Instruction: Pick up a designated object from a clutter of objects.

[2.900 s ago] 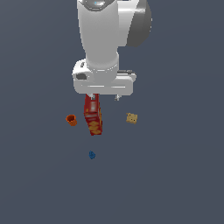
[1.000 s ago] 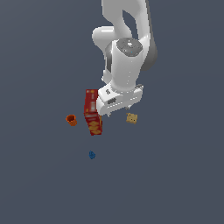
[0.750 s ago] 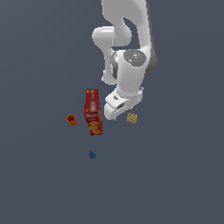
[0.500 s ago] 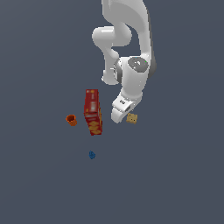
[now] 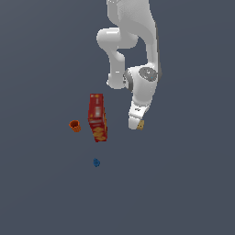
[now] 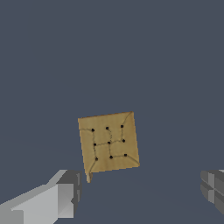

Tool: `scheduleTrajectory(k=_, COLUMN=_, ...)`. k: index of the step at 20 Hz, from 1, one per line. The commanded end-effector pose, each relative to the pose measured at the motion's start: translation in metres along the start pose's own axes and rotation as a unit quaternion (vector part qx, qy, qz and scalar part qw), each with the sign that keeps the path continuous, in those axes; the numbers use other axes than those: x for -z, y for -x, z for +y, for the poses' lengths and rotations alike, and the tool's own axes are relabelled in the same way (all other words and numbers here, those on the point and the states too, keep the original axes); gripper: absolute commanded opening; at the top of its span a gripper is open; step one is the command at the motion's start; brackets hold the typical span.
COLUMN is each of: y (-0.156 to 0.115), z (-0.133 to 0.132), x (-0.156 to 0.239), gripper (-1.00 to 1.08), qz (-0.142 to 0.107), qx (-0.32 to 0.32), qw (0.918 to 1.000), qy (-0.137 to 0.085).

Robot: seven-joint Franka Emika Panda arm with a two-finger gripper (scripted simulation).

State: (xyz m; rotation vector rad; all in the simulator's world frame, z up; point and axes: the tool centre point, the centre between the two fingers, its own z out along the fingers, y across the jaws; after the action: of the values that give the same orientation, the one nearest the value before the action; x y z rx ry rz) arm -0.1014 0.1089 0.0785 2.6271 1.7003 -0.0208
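Jaws stood spread wide, one finger [image 6: 57,197] on each side of the wrist view, with nothing between them. The gripper [image 6: 140,192] hung near the tan block [image 6: 109,142], which lay flat on the floor, not yet between the fingers. The step looked like the approach; next, the gripper needed to centre over the block, descend and close. Farther off stood the red box [image 5: 97,117], cup [image 5: 75,125] and blue lump [image 5: 96,162].

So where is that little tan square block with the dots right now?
The tan square block lies flat just under the open tool, to the exterior view's right of the tall red box.
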Motion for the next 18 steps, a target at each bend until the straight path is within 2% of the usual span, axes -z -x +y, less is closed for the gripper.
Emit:
scheduleTrajectory(k=1, y=-0.002, z=-0.009, x=-0.007, gripper=1.0, qz=0.004, qx=0.027, qw=0.9996, qy=0.0)
scheduleTrajectory(k=8, y=-0.005, z=-0.023, x=-0.017, gripper=1.0, qz=0.009, qx=0.064, qw=0.9979, qy=-0.001)
scheduleTrajectory(k=18, y=-0.004, z=-0.024, x=-0.028, gripper=1.0, qz=0.008, qx=0.064, qw=0.9979, qy=-0.001)
